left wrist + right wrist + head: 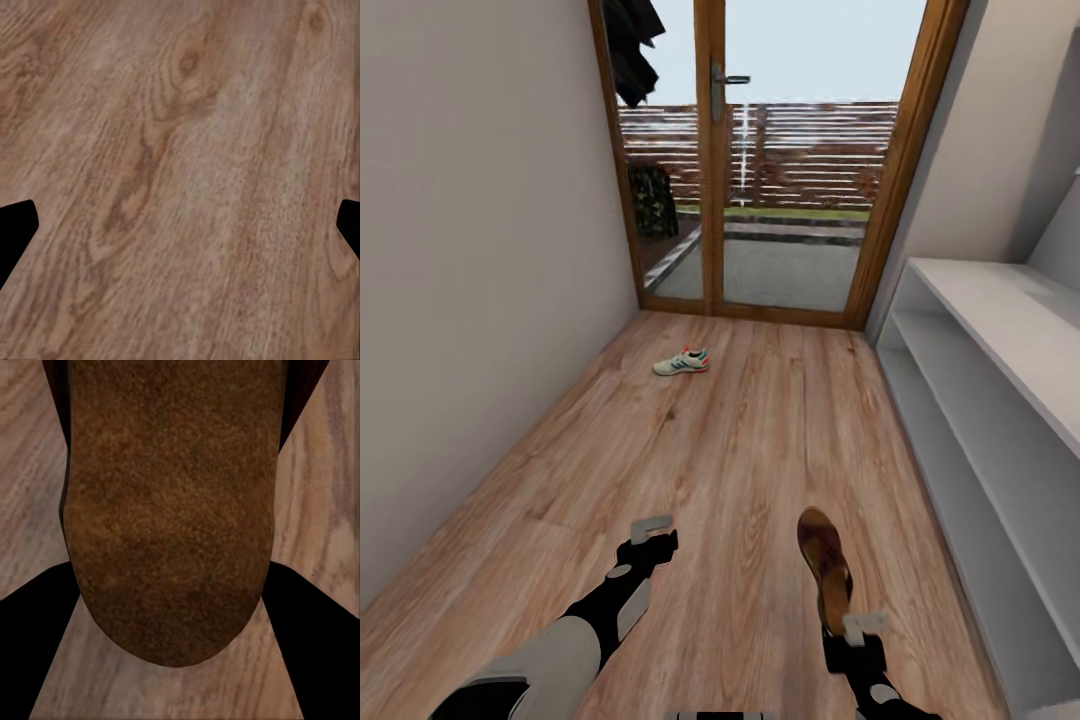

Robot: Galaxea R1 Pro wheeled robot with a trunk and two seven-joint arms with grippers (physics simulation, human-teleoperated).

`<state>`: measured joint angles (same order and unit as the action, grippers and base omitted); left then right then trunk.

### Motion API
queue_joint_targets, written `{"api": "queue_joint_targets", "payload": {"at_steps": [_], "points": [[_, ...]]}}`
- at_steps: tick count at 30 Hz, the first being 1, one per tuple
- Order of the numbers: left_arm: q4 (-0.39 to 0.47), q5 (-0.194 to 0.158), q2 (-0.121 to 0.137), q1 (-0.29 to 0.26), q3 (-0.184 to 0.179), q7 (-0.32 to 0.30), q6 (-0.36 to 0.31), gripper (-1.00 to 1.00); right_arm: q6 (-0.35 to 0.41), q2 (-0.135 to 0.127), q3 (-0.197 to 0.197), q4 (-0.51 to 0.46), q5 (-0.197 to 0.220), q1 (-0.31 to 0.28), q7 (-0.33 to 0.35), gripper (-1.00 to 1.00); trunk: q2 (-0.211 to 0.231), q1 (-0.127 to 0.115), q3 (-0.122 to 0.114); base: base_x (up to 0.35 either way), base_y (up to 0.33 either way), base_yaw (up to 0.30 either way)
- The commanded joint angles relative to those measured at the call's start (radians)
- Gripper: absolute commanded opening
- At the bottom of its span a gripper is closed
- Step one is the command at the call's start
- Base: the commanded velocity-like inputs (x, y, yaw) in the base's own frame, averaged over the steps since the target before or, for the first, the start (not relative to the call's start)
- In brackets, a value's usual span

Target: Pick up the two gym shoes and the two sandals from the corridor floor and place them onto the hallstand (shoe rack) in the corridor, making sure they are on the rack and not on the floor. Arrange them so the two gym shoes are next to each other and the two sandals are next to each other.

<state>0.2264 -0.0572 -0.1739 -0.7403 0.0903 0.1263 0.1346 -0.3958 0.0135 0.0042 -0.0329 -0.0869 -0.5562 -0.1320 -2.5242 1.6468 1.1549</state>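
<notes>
One white gym shoe [681, 362] with teal stripes lies on the corridor floor [760, 440] far ahead, near the glass door. A brown sandal [825, 565] is in front of me on the right. My right gripper [850, 640] is at its near end. In the right wrist view the sandal [169, 510] fills the gap and both black fingers [41, 622] press against its sides. My left gripper [652, 545] hangs over bare planks, and its fingertips [15, 225] stand wide apart with only wood between them. The white hallstand [1000, 330] runs along the right wall.
A plain wall bounds the corridor on the left. A wood-framed glass door [780, 160] closes the far end. The hallstand's open shelf compartments [970, 470] face the floor strip where I stand.
</notes>
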Motion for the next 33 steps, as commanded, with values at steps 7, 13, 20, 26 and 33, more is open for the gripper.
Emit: {"api": "queue_joint_targets", "payload": {"at_steps": [7, 13, 20, 26, 33], "points": [[-0.001, -0.006, -0.001, -0.001, 0.005, -0.001, 0.004, 1.00, -0.001, 0.000, 0.000, 0.001, -0.010, -0.001, -0.008, -1.00, 0.000, 0.000, 0.001, 0.350, -0.139, 0.000], [-0.001, -0.007, -0.001, -0.001, 0.005, -0.001, 0.003, 1.00, -0.001, 0.000, 0.000, 0.001, -0.010, -0.001, -0.008, -1.00, 0.000, 0.000, 0.001, 0.350, -0.139, 0.000], [-0.001, -0.006, -0.001, -0.001, 0.006, -0.001, 0.003, 1.00, 0.000, 0.000, 0.000, 0.001, -0.010, -0.001, -0.008, -1.00, 0.000, 0.000, 0.001, 0.350, -0.139, 0.000], [-0.001, -0.007, -0.001, -0.001, 0.006, -0.001, 0.003, 1.00, 0.000, -0.003, 0.000, 0.001, -0.009, -0.001, -0.008, -1.00, 0.000, 0.000, 0.001, 0.350, -0.139, 0.000], [-0.001, -0.007, -0.001, -0.001, 0.005, -0.001, 0.003, 1.00, 0.000, -0.004, 0.000, 0.001, -0.010, -0.001, -0.008, -1.00, 0.000, 0.000, 0.003, 0.350, -0.139, 0.000]]}}
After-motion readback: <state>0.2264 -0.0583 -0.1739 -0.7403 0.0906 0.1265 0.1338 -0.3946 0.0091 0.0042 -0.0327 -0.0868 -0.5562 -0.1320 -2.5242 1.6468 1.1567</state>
